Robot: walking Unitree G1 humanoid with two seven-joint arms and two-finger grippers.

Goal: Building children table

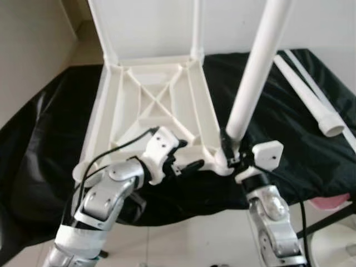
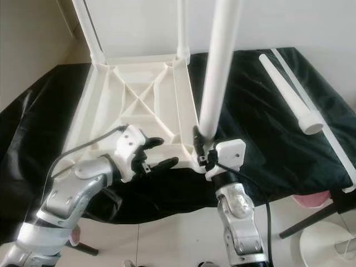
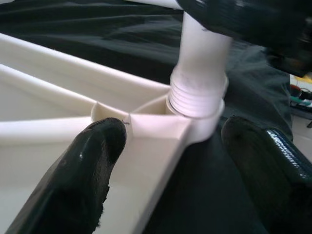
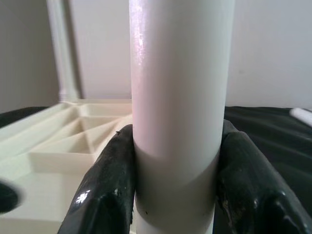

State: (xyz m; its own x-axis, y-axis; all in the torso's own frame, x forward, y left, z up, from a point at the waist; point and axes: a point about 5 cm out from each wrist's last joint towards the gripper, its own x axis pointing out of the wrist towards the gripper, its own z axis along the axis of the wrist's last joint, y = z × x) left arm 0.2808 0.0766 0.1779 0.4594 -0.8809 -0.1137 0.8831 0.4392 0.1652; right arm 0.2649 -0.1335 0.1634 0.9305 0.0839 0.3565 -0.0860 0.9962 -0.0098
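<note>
My right gripper (image 4: 175, 185) is clamping the table leg (image 1: 257, 69) into the near-right socket of the upturned tabletop (image 1: 153, 105); my left gripper (image 3: 180, 170), fingers spread, is beside that corner. Next: twisting it fully home.

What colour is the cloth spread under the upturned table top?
Black. The cloth shows best in the left eye view, beneath the white table top.
</note>
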